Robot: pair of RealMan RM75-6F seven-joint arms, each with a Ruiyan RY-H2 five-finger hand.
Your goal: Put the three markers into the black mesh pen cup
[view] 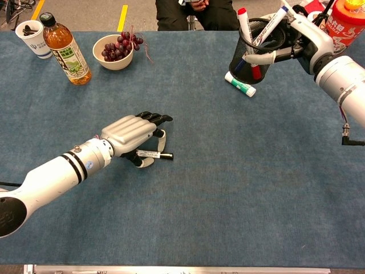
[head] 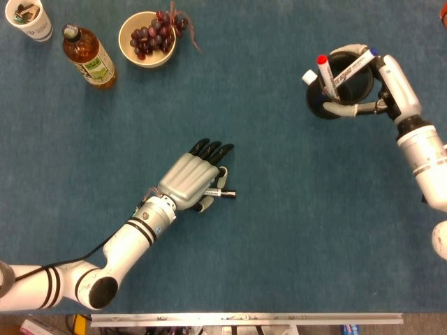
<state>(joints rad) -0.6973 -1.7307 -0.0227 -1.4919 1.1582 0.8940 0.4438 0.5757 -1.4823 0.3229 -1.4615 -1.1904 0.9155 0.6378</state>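
A black-capped marker [head: 225,193] [view: 162,155] lies on the blue table, its rear end hidden under my left hand [head: 190,180] [view: 128,131]. That hand is palm down over it with fingers stretched out, the thumb beside the marker; no grip shows. My right hand [head: 391,80] [view: 305,34] grips the black mesh pen cup [head: 318,108] [view: 245,65], tilted at the far right. A red-capped marker [head: 323,70] [view: 244,23] and a blue-capped marker [head: 353,66] [view: 271,23] stick out of it. A green-labelled glue stick [view: 239,84] lies on the table beside the cup's base.
At the far left stand a tea bottle [head: 87,56] [view: 64,48], a bowl of grapes [head: 147,38] [view: 117,48] and a paper cup [head: 28,17] [view: 31,37]. A red cup [view: 349,20] is behind my right arm. A person sits at the far edge [view: 197,11].
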